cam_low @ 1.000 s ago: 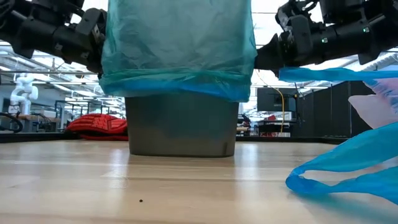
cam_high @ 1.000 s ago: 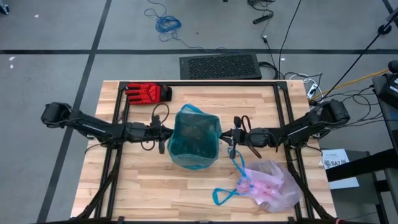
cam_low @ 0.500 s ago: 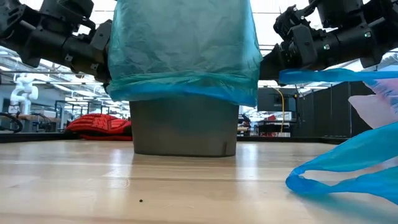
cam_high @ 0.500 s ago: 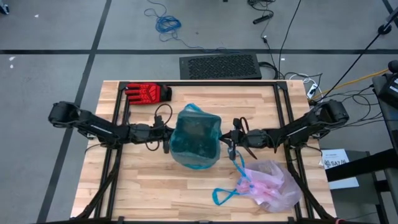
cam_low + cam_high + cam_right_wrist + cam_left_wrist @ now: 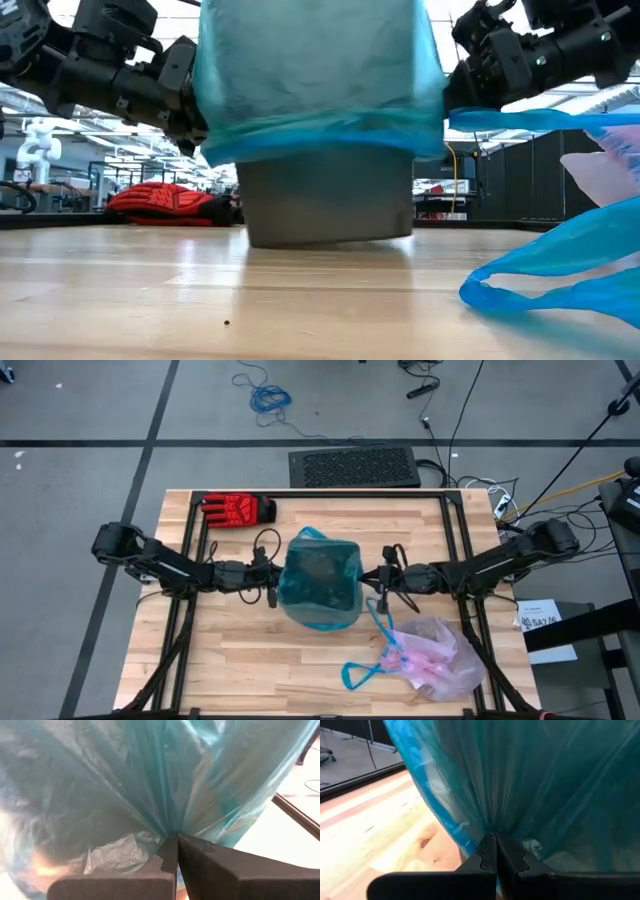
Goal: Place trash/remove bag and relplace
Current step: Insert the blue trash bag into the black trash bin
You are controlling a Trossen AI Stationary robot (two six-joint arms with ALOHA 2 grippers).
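Observation:
A grey bin (image 5: 330, 205) stands mid-table with a teal-green plastic bag (image 5: 320, 575) pulled over its top and hanging partway down its walls. My left gripper (image 5: 275, 586) is shut on the teal bag's left side, and my right gripper (image 5: 364, 579) is shut on its right side. The bag (image 5: 440, 660), pale pink-white and crumpled, lies on the table at the near right. Its blue drawstring loops (image 5: 362, 670) trail toward the table's middle. The trash is out of view as separate pieces. My left gripper pinches a gathered fold of the teal bag's left side wall (image 5: 489, 826) between its two fingers. The fingers come nearly level from the table's left. Pleats fan out taut from the pinch. My right gripper pinches a gathered fold of the teal bag's right side wall (image 5: 172, 831) between its two fingers. The fingers come nearly level from the table's right. Creases radiate from the pinch, and the plastic is drawn taut over the bin.
A red glove (image 5: 238, 509) lies at the table's far left corner. Black frame rails (image 5: 185, 610) run along the table's left, right and far sides. A black grille (image 5: 355, 466) sits on the floor beyond the far edge.
Both grippers have gone toward the table's right edge, still shut on the teal bag. The left arm has stretched out and the right arm has drawn back. The bin with the teal bag has slid along the table toward the right.

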